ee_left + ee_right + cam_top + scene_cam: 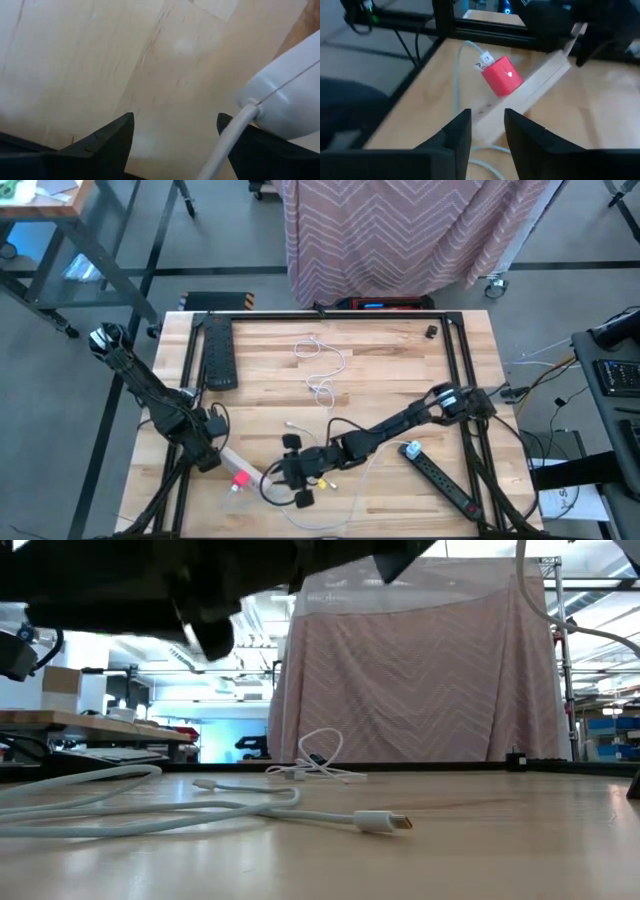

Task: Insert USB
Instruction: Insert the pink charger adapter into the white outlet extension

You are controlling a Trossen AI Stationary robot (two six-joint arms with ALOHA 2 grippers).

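A white power strip lies near the table's near-left corner, with a red block at about its middle; the right wrist view shows the strip and the red block too. My left gripper is open at the strip's far end. In the left wrist view its fingers stand apart over bare wood, and the strip's corded end is beside one of them. My right gripper is raised at the near edge, pointing at the strip, its fingers a narrow gap apart and holding nothing I can see. A white USB plug lies flat on the table. My left gripper has the strip's white cord running close along one finger. I cannot tell whether the finger touches it. Nothing sits between the two fingers.
A coiled white cable lies mid-table, and another cable end is nearer. One black power strip lies at the far left. A second lies at the near right, with a pale plug on it. A black frame rail borders the far edge.
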